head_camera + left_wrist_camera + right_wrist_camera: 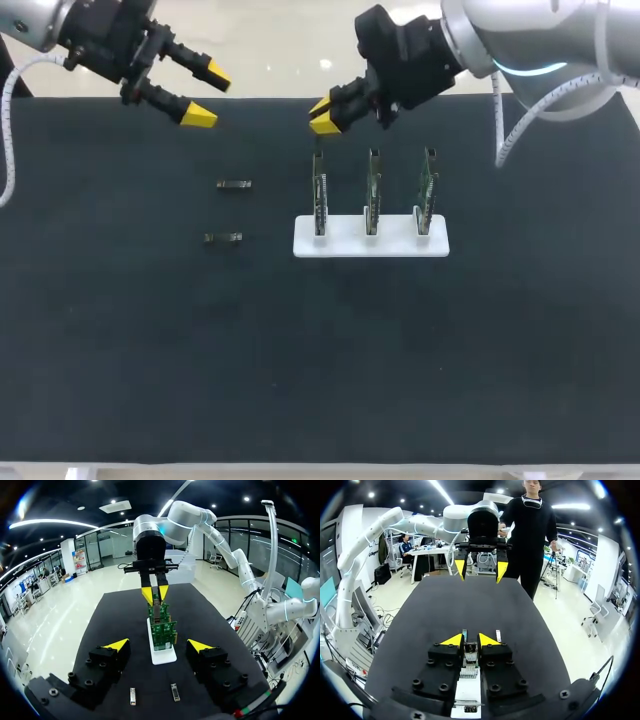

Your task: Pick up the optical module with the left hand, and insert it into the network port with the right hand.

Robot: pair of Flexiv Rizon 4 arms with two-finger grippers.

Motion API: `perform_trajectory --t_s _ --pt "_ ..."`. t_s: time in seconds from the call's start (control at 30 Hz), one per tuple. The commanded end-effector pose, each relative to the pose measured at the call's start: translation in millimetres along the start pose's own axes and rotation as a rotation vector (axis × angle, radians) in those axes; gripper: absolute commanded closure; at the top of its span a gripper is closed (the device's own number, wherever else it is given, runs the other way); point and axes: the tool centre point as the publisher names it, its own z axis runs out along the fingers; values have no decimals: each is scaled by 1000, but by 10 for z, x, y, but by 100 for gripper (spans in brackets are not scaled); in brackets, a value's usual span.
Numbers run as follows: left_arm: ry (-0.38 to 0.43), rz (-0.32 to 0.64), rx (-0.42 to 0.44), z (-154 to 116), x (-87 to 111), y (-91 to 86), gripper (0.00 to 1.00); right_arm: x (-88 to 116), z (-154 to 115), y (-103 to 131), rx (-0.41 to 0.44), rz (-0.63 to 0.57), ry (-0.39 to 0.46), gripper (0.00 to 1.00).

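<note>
Left gripper (207, 95) hung in the air over the far edge of the table (120, 350), fingers spread wide, nothing between them. The two optical modules lay flat on the dark table below it, apart from each other and untouched: the first module (233, 185) closer under the gripper, the second module (222, 238) further from it. In the left wrist view both sat under the gripper, one just inside each finger, side by side. Ahead of that gripper, in line with the gap between its fingers, stood the white stand (345, 243) with three green boards upright in a row: left board (319, 195), middle board (372, 195), right board (428, 190). Right gripper (324, 115) hovered above the far end of the left board, fingers drawn close, holding a third optical module. In the right wrist view the top edge of that board lay directly under the gap between its yellow tips, with the stand below it and both modules ahead of it on the table. The two grippers faced each other, well apart.
</note>
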Motion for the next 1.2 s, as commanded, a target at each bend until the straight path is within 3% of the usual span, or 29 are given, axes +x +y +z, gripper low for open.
perform_trajectory --t_s 0.03,1.2 --pt "3 -1 3 -3 -4 12 0 -2 -2 22 6 2 2 100" --pt "3 -1 3 -3 -4 12 0 17 -17 19 6 12 19 100"
